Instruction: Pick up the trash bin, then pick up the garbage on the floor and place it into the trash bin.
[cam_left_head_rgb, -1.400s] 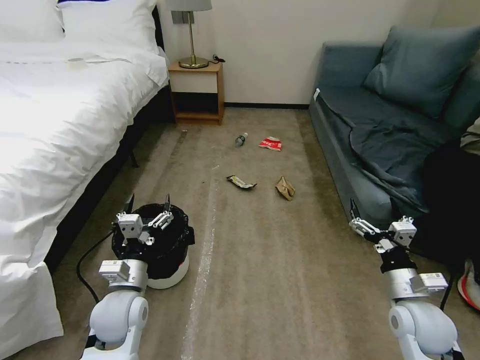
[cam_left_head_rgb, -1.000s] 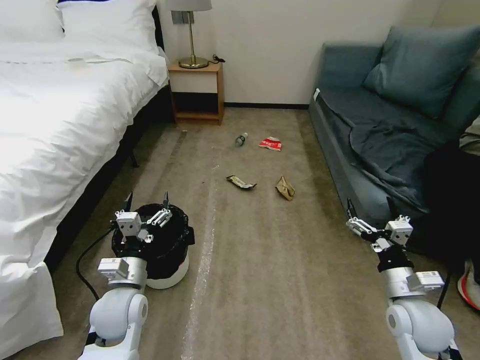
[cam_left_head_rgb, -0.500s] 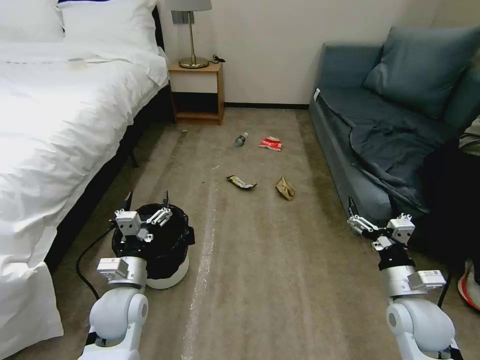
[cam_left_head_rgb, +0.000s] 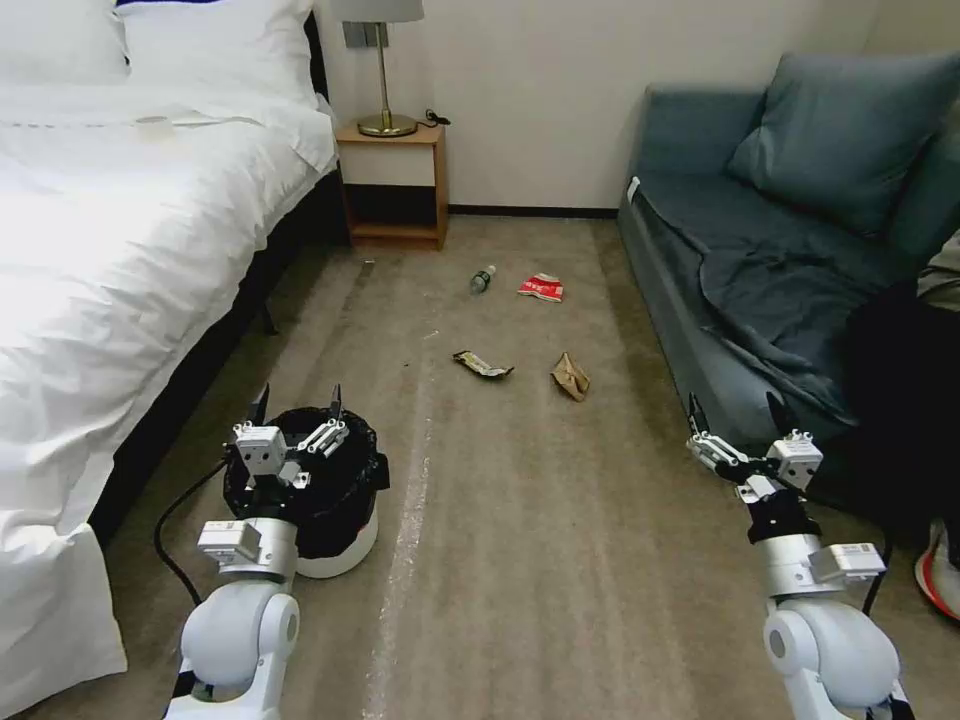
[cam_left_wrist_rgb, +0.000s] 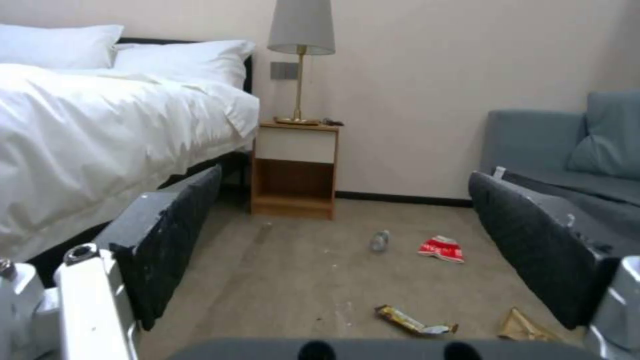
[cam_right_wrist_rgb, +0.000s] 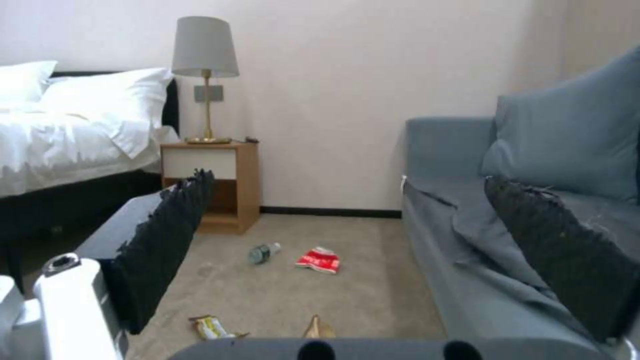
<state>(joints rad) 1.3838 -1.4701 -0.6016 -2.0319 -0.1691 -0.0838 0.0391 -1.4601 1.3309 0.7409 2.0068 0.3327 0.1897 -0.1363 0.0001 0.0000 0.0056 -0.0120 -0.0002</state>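
Beige carpet runs between bed and sofa; your small round white plastic trash bin with crinkly black liner (cam_left_head_rgb: 330, 500) stands under the left gripper (cam_left_head_rgb: 296, 415), fingers spread wide. It looks light and thin-walled, so pinch its rim. The right gripper (cam_left_head_rgb: 733, 420) hangs open beside the sofa.

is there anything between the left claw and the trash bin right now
Nothing visible. The open left claw hangs right over the trash bin, above its black-bag-lined rim, with only air between. The bed is off to the side. The right claw is open near the sofa.

Head looks down; low wrists apparently share nightstand (cam_left_head_rgb: 392, 185).
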